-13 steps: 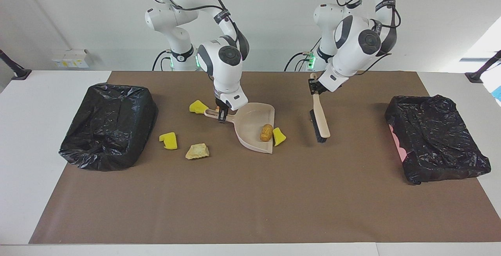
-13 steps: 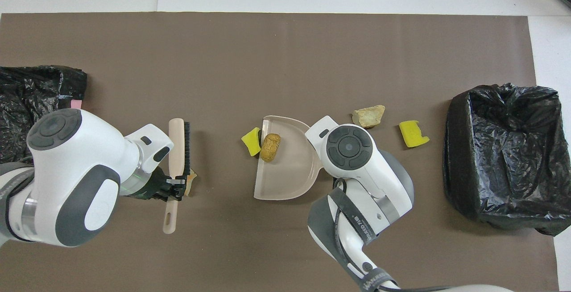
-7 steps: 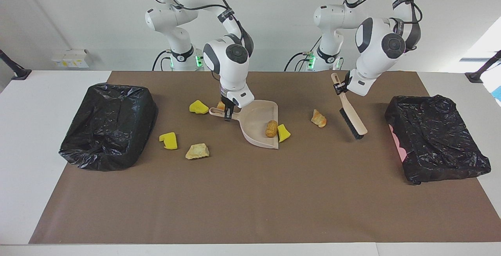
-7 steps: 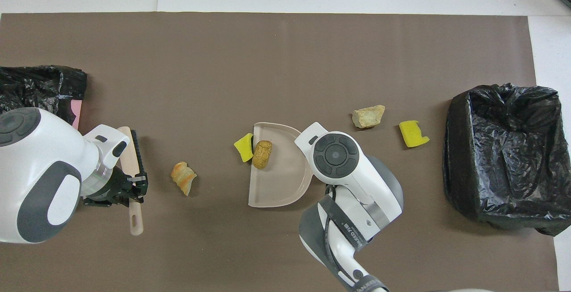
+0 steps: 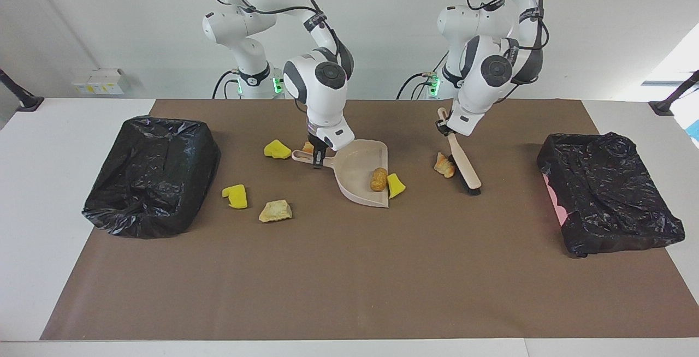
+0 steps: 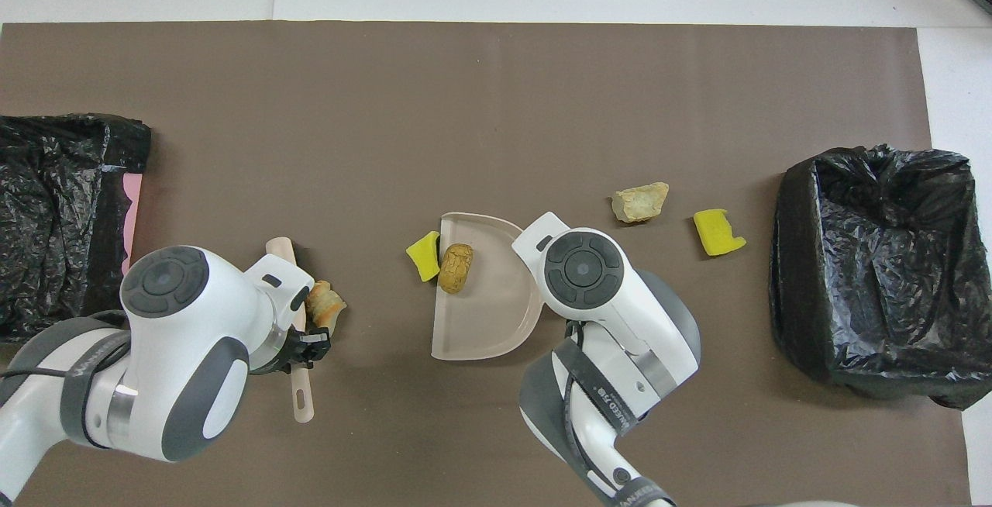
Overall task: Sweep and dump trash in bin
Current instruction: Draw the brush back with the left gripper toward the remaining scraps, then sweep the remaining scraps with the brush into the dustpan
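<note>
- Right gripper (image 5: pixel 318 156) is clamped on the dustpan (image 5: pixel 363 174) handle, pan sitting flat on the mat (image 5: pixel 349 269) about mid-table.
- Left gripper (image 5: pixel 445 128) is pinching the brush (image 5: pixel 464 163) handle, brush slanted down with the bristles right up against a croissant-looking scrap (image 5: pixel 444 164).
- Trash is all over the place: a brown roll (image 5: pixel 378 179) lies inside the pan near its open lip, and a yellow sponge (image 5: pixel 395 185) sits just outside that lip, touching the roll or near enough.
- Another yellow chunk (image 5: pixel 277 149) is beside the pan handle, toward the right arm's end. There's a small orange bit (image 5: pixel 308 147) tucked right by the gripper, mostly hidden.
- A third yellow piece (image 5: pixel 235 196) and a tan crust (image 5: pixel 276 211) lie farther from the robots, between the pan and the bin (image 5: pixel 153 174) at the right arm's end.
- Second bin (image 5: pixel 606 198) sits at the left arm's end, well apart from everything.
</note>
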Robot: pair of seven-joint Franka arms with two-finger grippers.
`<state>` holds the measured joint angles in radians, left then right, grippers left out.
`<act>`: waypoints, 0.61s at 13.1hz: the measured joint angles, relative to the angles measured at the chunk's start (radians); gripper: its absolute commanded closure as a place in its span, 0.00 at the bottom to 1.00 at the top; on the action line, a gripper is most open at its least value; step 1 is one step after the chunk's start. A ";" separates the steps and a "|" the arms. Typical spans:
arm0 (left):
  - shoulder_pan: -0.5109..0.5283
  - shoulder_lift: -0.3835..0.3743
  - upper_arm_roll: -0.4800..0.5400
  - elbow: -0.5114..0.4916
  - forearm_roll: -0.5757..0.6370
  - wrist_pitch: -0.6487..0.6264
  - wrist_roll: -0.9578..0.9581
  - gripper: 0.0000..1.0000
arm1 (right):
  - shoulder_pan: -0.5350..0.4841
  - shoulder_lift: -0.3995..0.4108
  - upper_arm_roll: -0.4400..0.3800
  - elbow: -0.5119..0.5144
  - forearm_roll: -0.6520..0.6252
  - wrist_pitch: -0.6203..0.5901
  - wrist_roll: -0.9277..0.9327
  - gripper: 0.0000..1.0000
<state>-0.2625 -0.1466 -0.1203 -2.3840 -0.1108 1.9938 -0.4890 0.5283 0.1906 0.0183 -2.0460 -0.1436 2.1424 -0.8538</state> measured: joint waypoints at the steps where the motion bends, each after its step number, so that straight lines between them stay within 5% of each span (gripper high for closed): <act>1: -0.027 0.003 0.000 -0.008 -0.005 0.037 -0.002 1.00 | 0.000 0.000 0.000 0.000 0.000 0.000 0.000 1.00; 8: -0.185 0.057 -0.002 -0.009 -0.117 0.247 -0.019 1.00 | 0.000 0.000 0.000 0.000 0.000 0.000 0.000 1.00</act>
<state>-0.4471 -0.0893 -0.1227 -2.3935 -0.2276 2.2404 -0.5082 0.5283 0.1907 0.0183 -2.0460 -0.1436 2.1424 -0.8538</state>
